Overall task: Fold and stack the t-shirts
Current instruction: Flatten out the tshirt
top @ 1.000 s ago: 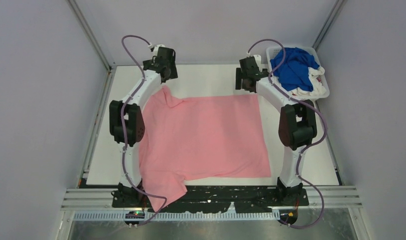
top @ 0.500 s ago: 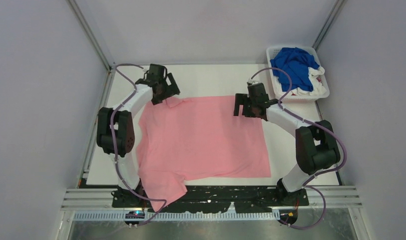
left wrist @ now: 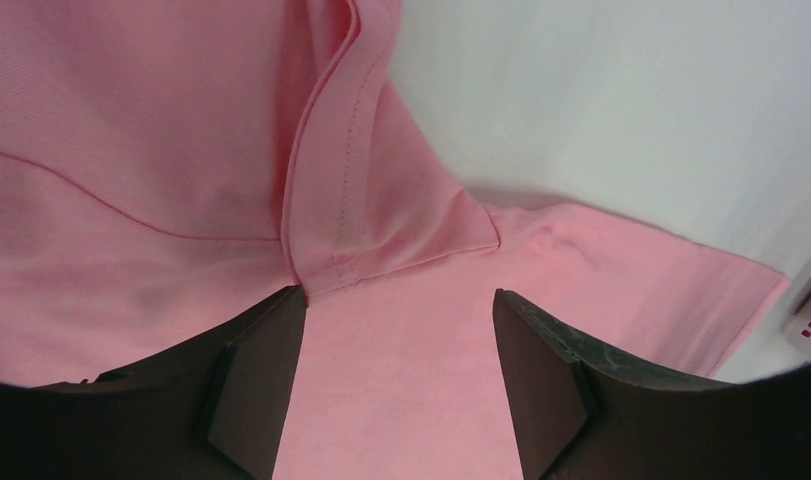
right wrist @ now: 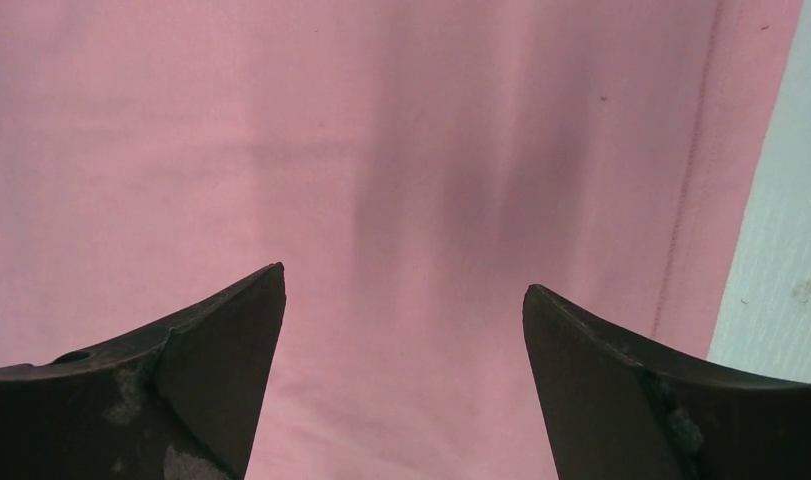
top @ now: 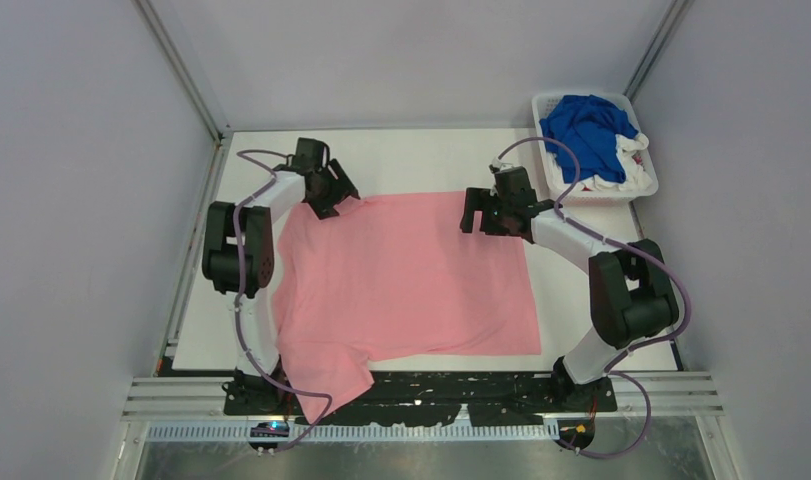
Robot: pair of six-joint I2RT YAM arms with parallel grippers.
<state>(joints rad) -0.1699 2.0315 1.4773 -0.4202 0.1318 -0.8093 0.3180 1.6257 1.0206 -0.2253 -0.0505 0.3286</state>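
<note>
White desk (top: 411,160): light pink t-shirt (top: 411,285) spread flat across the centre, its near-left sleeve hanging over the near edge. White slatted basket (top: 621,195) at the far right corner, near the shirt's far right corner.

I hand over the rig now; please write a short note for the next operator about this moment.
Left gripper: open, over the far sleeve seam of the pink t-shirt, gripping nothing.
Right gripper: open, over its far hem corner.
The shirt lies spread on the table, unfolded.
Blue t-shirt and white ones sit in the basket.
Done: nothing folded.
Left: fold all, stack.
</note>
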